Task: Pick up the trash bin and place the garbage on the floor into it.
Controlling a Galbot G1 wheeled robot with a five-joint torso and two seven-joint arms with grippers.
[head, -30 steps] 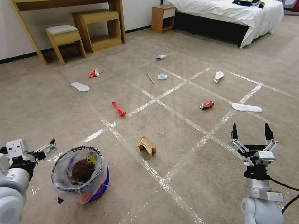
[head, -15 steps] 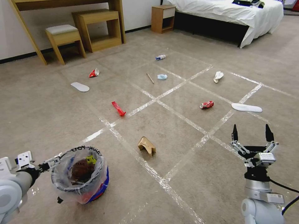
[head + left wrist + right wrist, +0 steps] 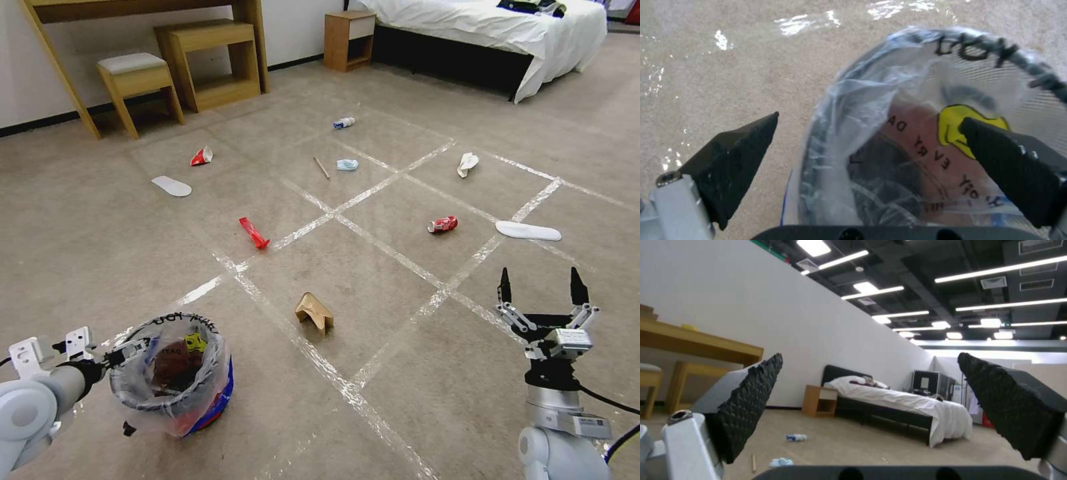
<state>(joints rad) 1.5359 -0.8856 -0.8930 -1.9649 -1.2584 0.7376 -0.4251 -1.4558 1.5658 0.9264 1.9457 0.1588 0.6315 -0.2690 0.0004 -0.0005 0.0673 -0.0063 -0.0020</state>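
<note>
Taped carpet [image 3: 400,373]; spread left pincer [image 3: 867,133] straddles crinkly-bagged round bin [image 3: 871,100].

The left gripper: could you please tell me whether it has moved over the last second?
Yes. The left gripper has dropped and moved in to the bin; its open fingers now straddle the rim.

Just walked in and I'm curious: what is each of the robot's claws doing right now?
Left tool: open, one finger outside and one inside the rim of the bin, holding nothing yet.
Right tool: open, empty, raised above the carpet.
</note>
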